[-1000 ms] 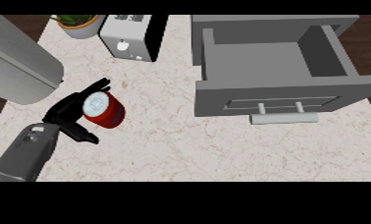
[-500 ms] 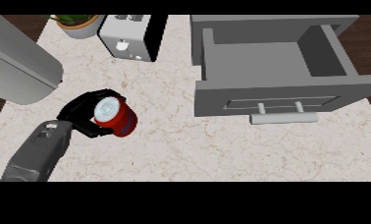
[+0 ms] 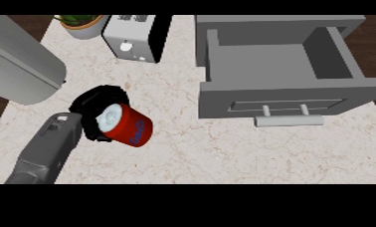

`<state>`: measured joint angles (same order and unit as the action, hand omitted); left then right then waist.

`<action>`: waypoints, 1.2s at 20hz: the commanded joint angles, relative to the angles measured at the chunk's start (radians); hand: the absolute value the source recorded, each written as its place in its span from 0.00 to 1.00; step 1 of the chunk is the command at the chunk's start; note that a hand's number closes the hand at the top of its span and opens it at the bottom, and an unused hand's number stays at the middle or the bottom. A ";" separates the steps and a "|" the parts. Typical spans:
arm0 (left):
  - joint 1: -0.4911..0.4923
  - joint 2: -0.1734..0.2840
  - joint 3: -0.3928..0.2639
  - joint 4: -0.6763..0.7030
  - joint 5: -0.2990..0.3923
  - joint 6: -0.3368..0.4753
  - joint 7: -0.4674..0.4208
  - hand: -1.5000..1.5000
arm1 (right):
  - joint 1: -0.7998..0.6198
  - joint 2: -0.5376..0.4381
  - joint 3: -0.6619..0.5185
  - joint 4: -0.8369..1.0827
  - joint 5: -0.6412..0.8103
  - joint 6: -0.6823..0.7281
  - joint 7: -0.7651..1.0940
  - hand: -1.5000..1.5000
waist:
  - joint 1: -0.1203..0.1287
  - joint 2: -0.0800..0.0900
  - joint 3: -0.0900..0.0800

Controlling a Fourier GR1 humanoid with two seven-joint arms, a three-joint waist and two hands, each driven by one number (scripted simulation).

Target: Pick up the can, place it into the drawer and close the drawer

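1. Left hand (image 3: 94, 107) curled round red can (image 3: 129, 126); can tilted, pale top facing up-left.
2. Grey drawer (image 3: 273, 102) pulled open at right of bench (image 3: 220, 151), well apart from can.
3. Toaster (image 3: 134, 37) and potted plant (image 3: 81, 23) at far edge.
4. Large grey rounded object (image 3: 26, 69) at left.

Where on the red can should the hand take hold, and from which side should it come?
On its round side wall, from the left. The can leans over, its pale top facing up and left, with open counter around it. The left hand is already there, its fingers curled round the top end. That leaves the can's right side free toward the open drawer.
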<state>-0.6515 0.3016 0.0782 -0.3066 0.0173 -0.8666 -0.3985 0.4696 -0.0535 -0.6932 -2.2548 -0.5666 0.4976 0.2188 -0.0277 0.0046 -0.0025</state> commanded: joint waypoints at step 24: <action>0.089 -0.301 -0.021 -0.841 0.298 0.982 0.323 1.00 | 0.043 0.048 -0.012 -0.076 -0.010 -0.024 0.041 0.00 | 0.033 -0.016 0.003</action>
<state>-0.5667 0.0115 0.1588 -0.9853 0.2779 -0.0058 -0.1906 0.5030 -0.0060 -0.7068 -2.2978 -0.5538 0.4750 0.2243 0.0159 -0.0138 0.0017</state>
